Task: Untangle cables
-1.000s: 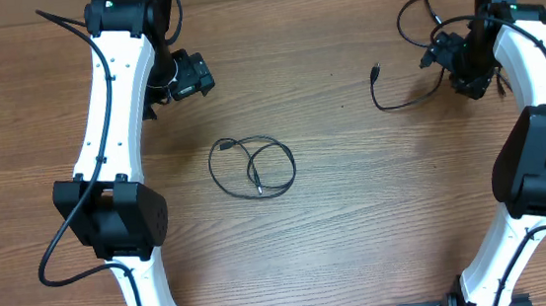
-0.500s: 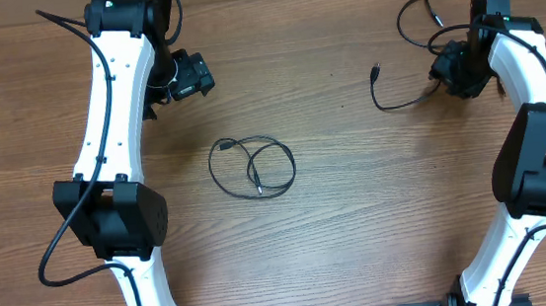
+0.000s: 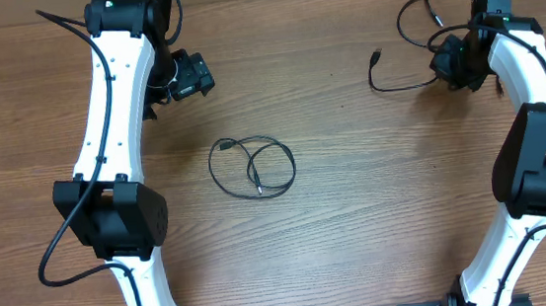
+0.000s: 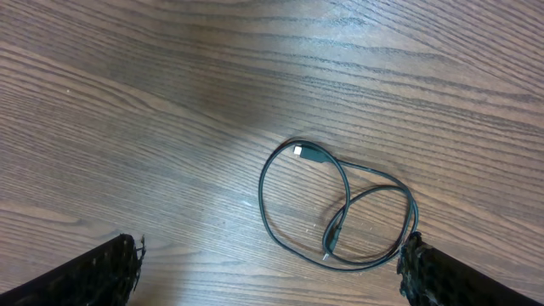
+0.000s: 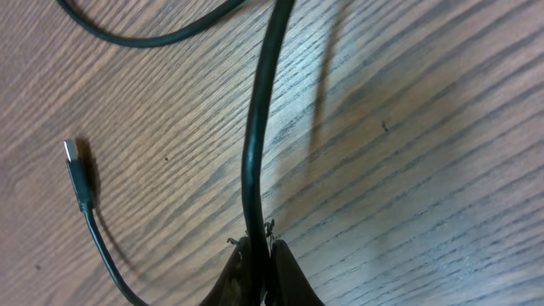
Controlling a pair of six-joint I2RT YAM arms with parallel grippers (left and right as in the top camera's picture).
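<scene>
Left arm: reaching along table (image 3: 358, 215) edge, left gripper (image 3: 190, 76) spread wide, empty. Mid-table: looped cable (image 4: 348, 202) lying flat. Right arm: folded at far right, right gripper (image 5: 257, 248) pinched tight on second cable (image 5: 253, 153), plug end (image 3: 376, 57) lying leftward.

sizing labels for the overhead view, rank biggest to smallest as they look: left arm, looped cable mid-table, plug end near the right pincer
1. left arm
2. looped cable
3. plug end
The arm stands nearer the camera, but the gaps are too wide to matter.
</scene>
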